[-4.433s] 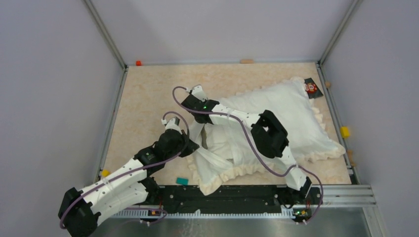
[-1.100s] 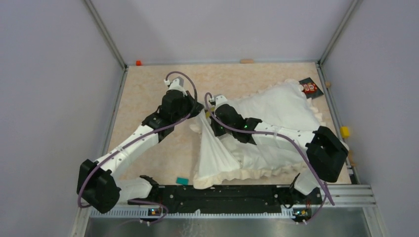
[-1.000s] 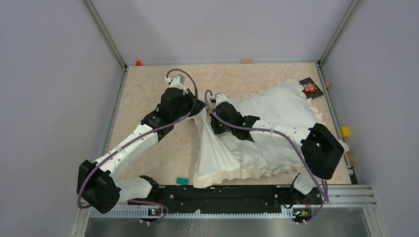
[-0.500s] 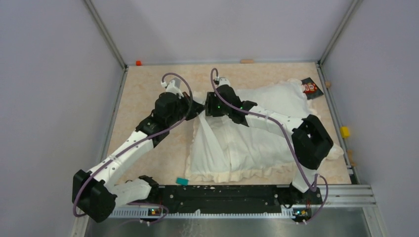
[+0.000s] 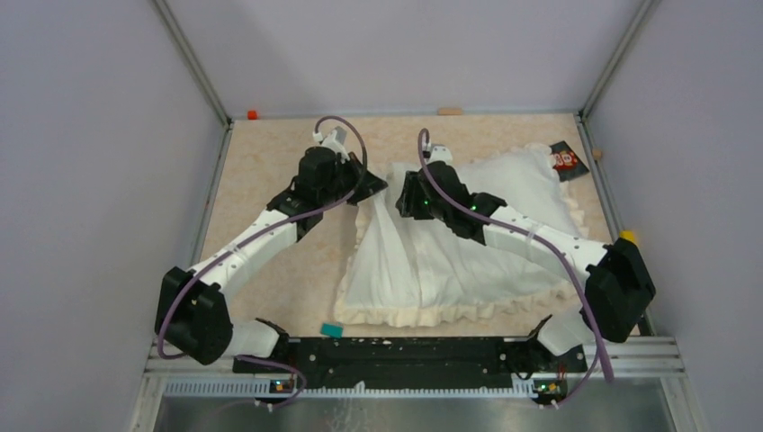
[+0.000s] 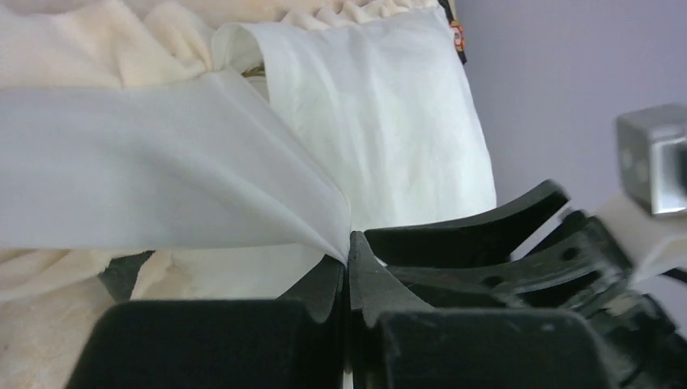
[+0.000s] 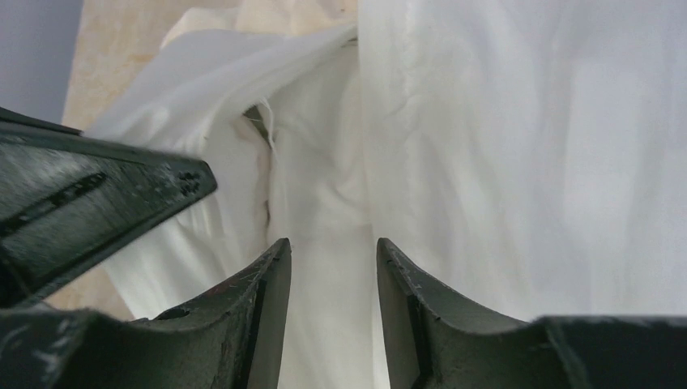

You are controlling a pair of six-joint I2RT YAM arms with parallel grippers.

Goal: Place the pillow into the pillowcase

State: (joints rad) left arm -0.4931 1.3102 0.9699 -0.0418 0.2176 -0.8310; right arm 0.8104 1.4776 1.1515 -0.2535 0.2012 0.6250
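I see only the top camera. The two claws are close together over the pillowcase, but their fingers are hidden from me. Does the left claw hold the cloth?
Observer: Yes. In the left wrist view, the left claw is shut on a thin fold of the pillowcase, and the cloth runs taut away from its tips.
Operator: And the right claw, does it grip too?
Observer: No. In the right wrist view, the right claw is open. Its fingers stand apart over white cloth and are not closed on it.
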